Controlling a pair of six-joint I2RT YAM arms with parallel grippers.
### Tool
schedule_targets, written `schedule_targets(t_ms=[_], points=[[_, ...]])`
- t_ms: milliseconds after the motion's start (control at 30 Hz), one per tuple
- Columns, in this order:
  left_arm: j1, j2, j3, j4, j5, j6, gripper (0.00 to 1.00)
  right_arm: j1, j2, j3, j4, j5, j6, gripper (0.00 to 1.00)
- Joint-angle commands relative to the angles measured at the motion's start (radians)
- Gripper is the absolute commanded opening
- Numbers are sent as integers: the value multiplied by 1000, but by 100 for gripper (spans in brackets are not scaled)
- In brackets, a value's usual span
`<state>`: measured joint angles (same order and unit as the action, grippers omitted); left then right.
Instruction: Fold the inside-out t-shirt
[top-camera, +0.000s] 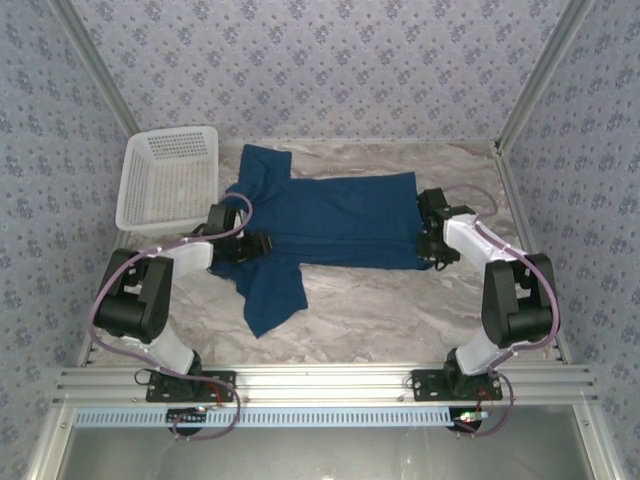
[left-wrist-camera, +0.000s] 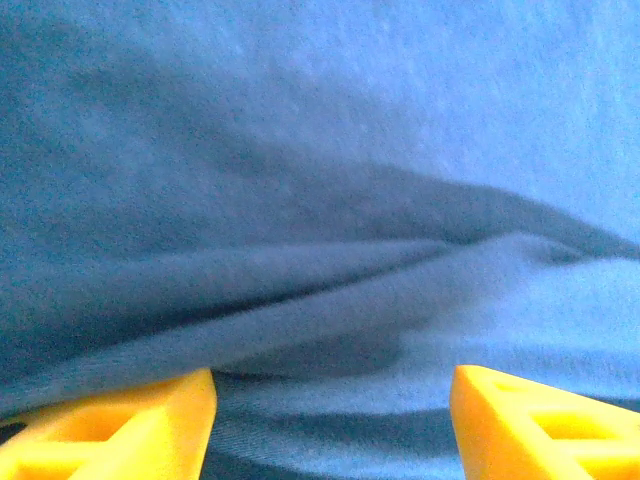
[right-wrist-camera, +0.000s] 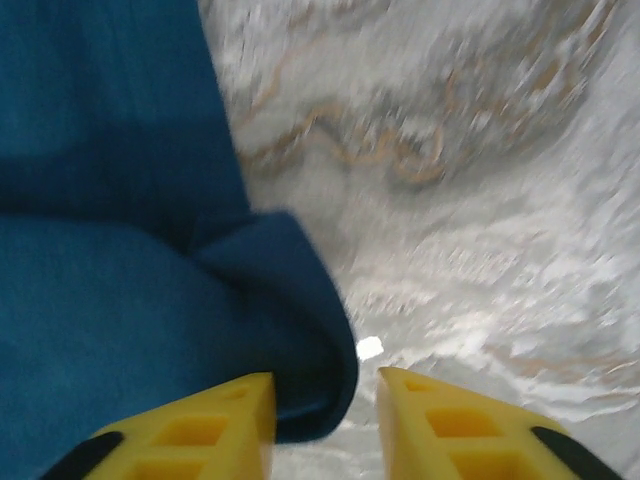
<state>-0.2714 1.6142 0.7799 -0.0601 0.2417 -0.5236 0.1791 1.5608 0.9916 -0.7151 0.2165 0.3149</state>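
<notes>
**Garment position.** The inside-out t-shirt (top-camera: 330, 220) lies spread on the bench (top-camera: 400, 310). Its body runs left to right. One sleeve points to the far side and the other to the near side. No fold is yet visible.

**Left side.** The left gripper (top-camera: 243, 243) sits low on the sleeve end of the shirt. In the left wrist view (left-wrist-camera: 330, 400) its jaws stand wide, with a soft ridge of cloth just ahead of them. They are not closed on anything. This placement probably prepares a pinch on that ridge.

**Right side.** The right gripper (top-camera: 432, 240) sits at the opposite edge of the shirt. In the right wrist view (right-wrist-camera: 325, 400) its jaws stand narrowly apart. A rolled corner of cloth lies against one jaw and bare bench shows through the gap, so nothing is clamped. With one gripper at each end, the arms appear placed to lift or drag the garment evenly.

**Container.** The white lattice basket (top-camera: 128, 185) stands at the far left, just beside the shirt. Nothing is seen inside it.
</notes>
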Motion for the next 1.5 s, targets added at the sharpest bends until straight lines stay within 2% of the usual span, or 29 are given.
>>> schedule_targets(t_ms=[0, 133, 233, 367, 467, 600, 767, 933, 1100, 1200, 1300, 1467], points=[[-51, -80, -5, -114, -56, 0, 67, -7, -88, -71, 6, -128, 43, 39], [-154, -153, 25, -114, -134, 52, 70, -35, -137, -146, 57, -164, 79, 44], [-233, -154, 42, -116, -125, 97, 72, -72, -139, -186, 129, -211, 88, 44], [-348, -79, 78, -70, -98, 160, 72, -125, -126, -236, 286, -324, 124, 42], [-411, 7, 151, -112, -161, 192, 72, -135, -107, -246, 334, -354, 138, 41], [-417, 70, 185, -154, -175, 161, 71, -145, -100, -268, 356, -374, 142, 41], [-417, 2, 132, -176, -189, 135, 71, -162, -98, -303, 402, -392, 151, 39], [-423, -168, 41, -322, -271, 43, 72, -172, -108, -294, 397, -353, 146, 16], [-424, -358, -54, -581, -359, -82, 72, -165, -123, -277, 372, -319, 126, 8], [-425, -460, -114, -696, -327, -171, 73, -162, -145, -274, 358, -315, 113, 5], [-434, -525, -163, -747, -231, -231, 74, -158, -156, -268, 349, -316, 100, 1], [-518, -551, -197, -781, -168, -315, 76, -158, -152, -261, 345, -323, 79, 0]])
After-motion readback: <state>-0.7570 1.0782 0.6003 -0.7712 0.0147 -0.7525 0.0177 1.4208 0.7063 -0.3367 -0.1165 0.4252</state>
